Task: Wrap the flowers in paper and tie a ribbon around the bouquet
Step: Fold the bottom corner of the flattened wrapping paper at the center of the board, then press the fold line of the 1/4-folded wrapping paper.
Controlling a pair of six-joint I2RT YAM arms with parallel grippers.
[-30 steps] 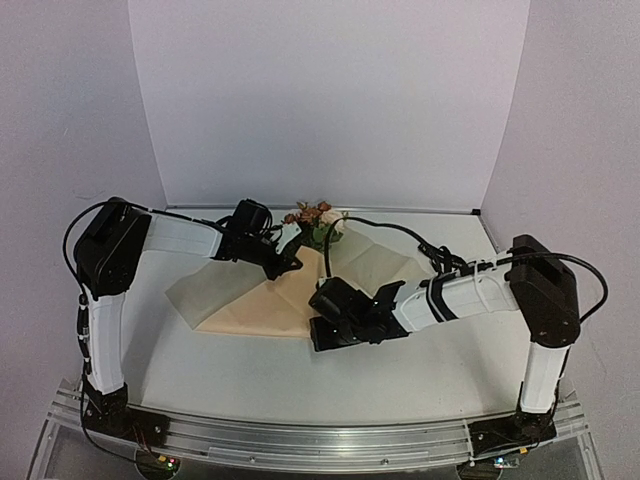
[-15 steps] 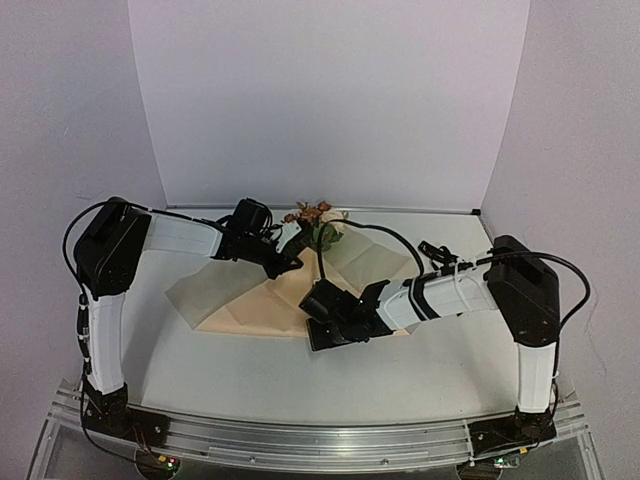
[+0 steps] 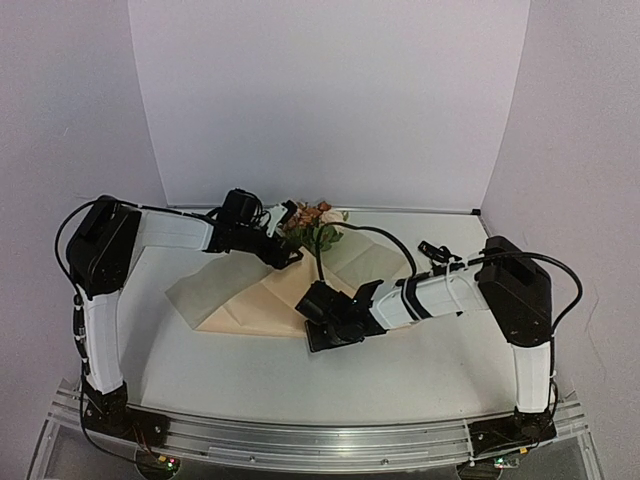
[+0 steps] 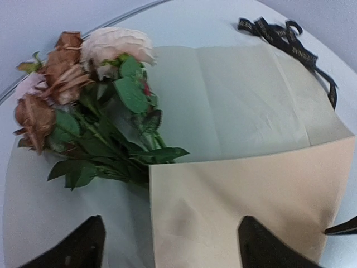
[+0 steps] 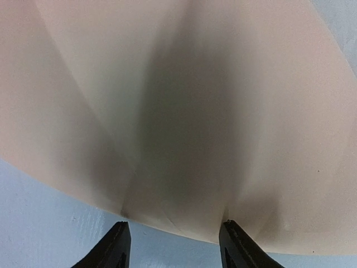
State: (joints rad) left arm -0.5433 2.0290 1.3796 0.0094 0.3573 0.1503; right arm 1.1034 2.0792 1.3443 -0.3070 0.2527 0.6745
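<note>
My left gripper (image 4: 170, 223) gapes wide above folded paper (image 4: 251, 184); right gripper (image 5: 174, 224) half-open at its near edge. Paper light, floppy: I'd pinch corner. Flowers (image 4: 95, 100) fragile.

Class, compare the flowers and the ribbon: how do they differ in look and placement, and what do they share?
The flowers are pink and rusty brown with green leaves; the ribbon is black. The flowers lie on the paper, stems under its folded flap; the ribbon lies bunched beside the paper's edge. Neither is held.
</note>
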